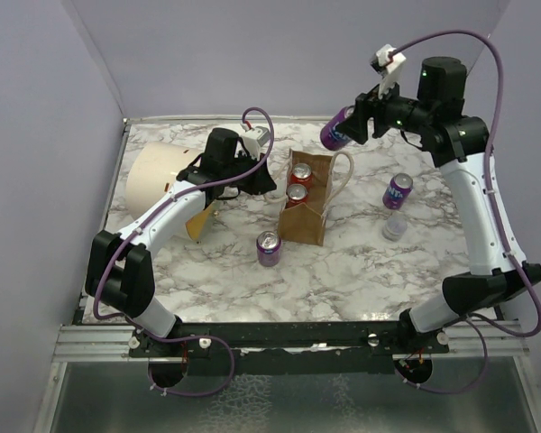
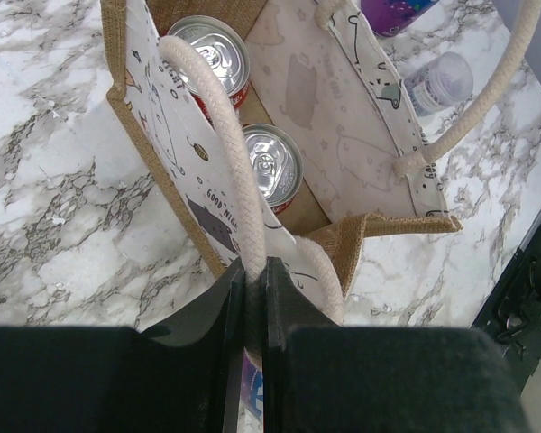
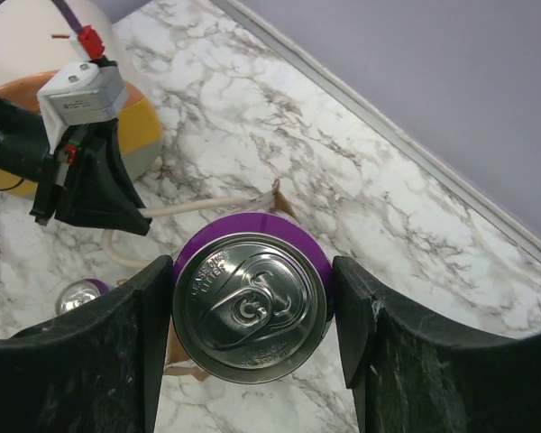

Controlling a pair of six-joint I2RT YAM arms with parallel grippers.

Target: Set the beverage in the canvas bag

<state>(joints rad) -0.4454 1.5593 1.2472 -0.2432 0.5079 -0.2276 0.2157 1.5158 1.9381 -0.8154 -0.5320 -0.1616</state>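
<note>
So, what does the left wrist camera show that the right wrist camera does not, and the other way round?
Only the left wrist view: the inside of the canvas bag, with two red cans standing in it, and the left gripper shut on one cream handle.
Only the right wrist view: the right gripper holding a purple can by its sides, top towards the camera, plus the cream cylinder with an orange end.
Both: the marble table and the bag, though the right wrist view catches only brown scraps of it behind the can.

Canvas bag (image 2: 307, 99) open around its two red cans (image 2: 272, 167).
</note>
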